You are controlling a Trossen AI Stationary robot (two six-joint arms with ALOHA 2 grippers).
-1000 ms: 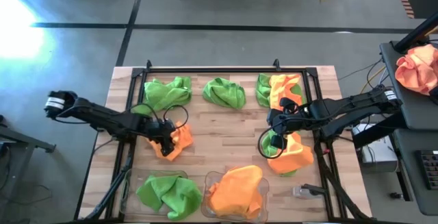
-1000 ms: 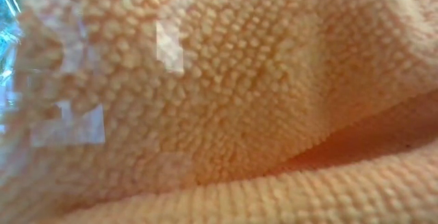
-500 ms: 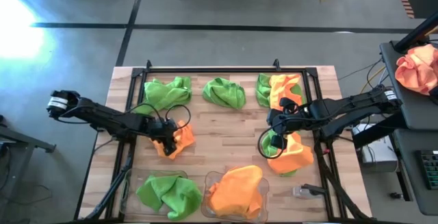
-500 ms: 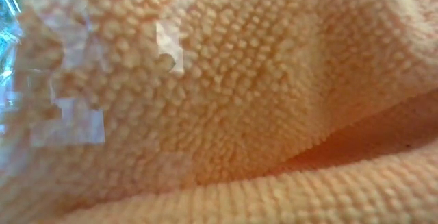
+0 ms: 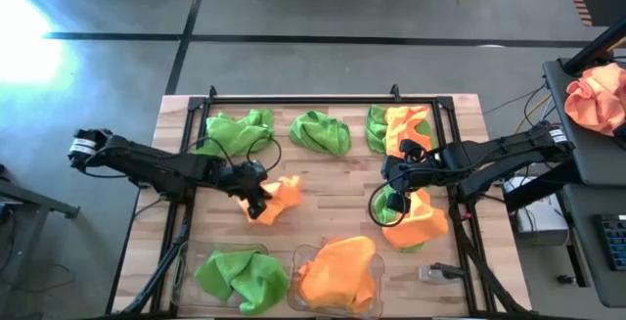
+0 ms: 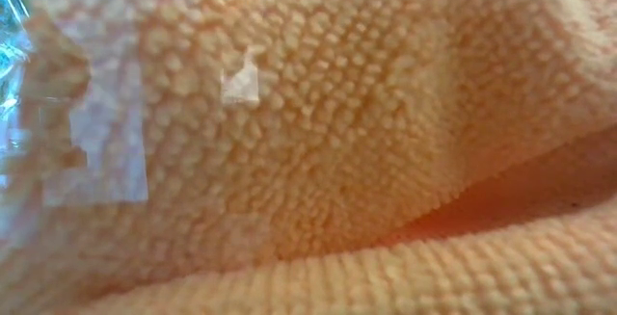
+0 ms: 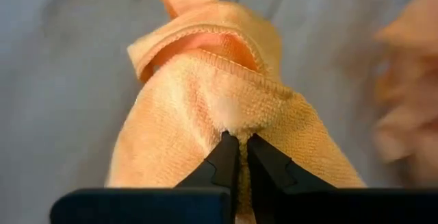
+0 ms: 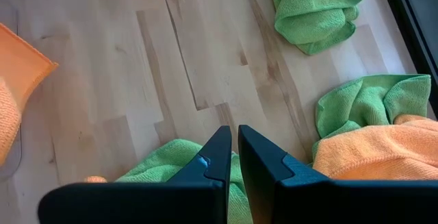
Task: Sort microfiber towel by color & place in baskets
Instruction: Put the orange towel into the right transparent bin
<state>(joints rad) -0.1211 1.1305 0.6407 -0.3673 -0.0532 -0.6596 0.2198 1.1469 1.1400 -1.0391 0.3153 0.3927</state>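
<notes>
We judge the sort to be under way but well short of finished. One clear basket [image 5: 192,283] at the near edge of the table already has a green towel [image 5: 240,277] in it, and the basket beside it [image 5: 298,261] has an orange towel [image 5: 337,273]; the low view is filled by that orange pile pressed against the plastic. Still loose on the wood are three green towels along the far side, the leftmost [image 5: 238,130], the middle one [image 5: 321,131], and one [image 5: 376,127] half under an orange towel [image 5: 408,127], plus another orange towel [image 5: 419,217] with a bit of green [image 8: 179,161] tucked under it.

Our left gripper [image 5: 256,201] has its fingers pinched nearly together on a fold of an orange towel [image 7: 226,125], which hangs bunched just ahead of the fingertips; in the high view the cloth sits to the right of that gripper, with the orange basket nearer the table's front edge and further right of it. We read this as the carry toward that basket, not yet arrived.

Our right gripper [image 8: 233,157] has its fingers close together with only a thin gap and nothing between them that we can see; it hangs right over the green scrap and the orange towel beside it
</notes>
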